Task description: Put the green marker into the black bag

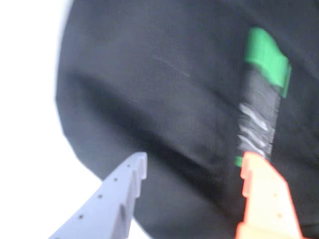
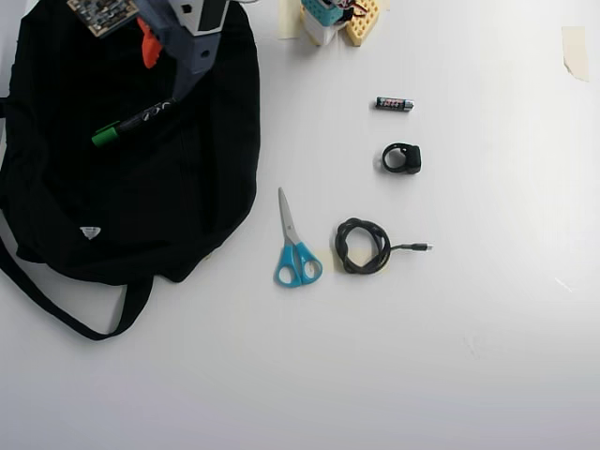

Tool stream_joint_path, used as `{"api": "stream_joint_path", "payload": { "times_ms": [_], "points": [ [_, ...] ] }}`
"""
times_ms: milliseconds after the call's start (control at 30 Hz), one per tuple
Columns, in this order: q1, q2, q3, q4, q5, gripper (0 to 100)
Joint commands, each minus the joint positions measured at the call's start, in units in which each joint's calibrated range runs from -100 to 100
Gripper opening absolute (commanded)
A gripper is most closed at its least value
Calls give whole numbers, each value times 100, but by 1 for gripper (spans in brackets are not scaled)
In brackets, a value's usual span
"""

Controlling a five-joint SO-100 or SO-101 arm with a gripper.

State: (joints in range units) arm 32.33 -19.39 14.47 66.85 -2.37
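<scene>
The green marker (image 2: 131, 122) lies on top of the black bag (image 2: 187, 197), green cap toward the lower left in the overhead view. In the wrist view the marker (image 1: 259, 114) rests on the black bag (image 1: 149, 74), its small green end just at the orange fingertip (image 1: 251, 164). My gripper (image 1: 194, 159) is open, with the grey finger (image 1: 129, 179) far to the left, and holds nothing. In the overhead view the gripper (image 2: 167, 75) hovers over the bag's upper part, just above the marker's end.
On the white table to the right of the bag lie blue-handled scissors (image 2: 295, 253), a coiled black cable (image 2: 364, 246), a small black ring-shaped item (image 2: 402, 157) and a battery (image 2: 395, 103). The bag's strap (image 2: 56, 309) trails at the lower left. The arm's base (image 2: 337, 19) stands at the top.
</scene>
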Motion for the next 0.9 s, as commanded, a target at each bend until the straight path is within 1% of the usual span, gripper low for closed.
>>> {"api": "stream_joint_path", "payload": {
  "times_ms": [0, 33, 67, 100, 133, 167, 267, 300, 400, 433, 600, 767, 867],
  "points": [
    [-1191, -1754, 656, 111, -686, 24],
    [-1498, -2103, 881, 111, -833, 18],
    [-1894, -2485, 1195, 111, -901, 8],
    [-2313, -2759, 1375, 111, -948, 2],
    [-2664, -2966, 1509, 111, -1100, 2],
    [-2822, -3090, 1644, 111, -1179, 2],
    [-3068, -3738, 2264, 309, -1147, 2],
    [-3300, -4161, 2659, 309, -1116, 2],
    [-3442, -4991, 3486, 214, -801, 2],
    [-3442, -5007, 3513, 214, -791, 2],
    [-3487, -6360, 4852, 102, -361, 2],
    [-3487, -7331, 5957, 188, 122, 2],
    [-3487, -7779, 6532, 335, 258, 2]
  ]
}}
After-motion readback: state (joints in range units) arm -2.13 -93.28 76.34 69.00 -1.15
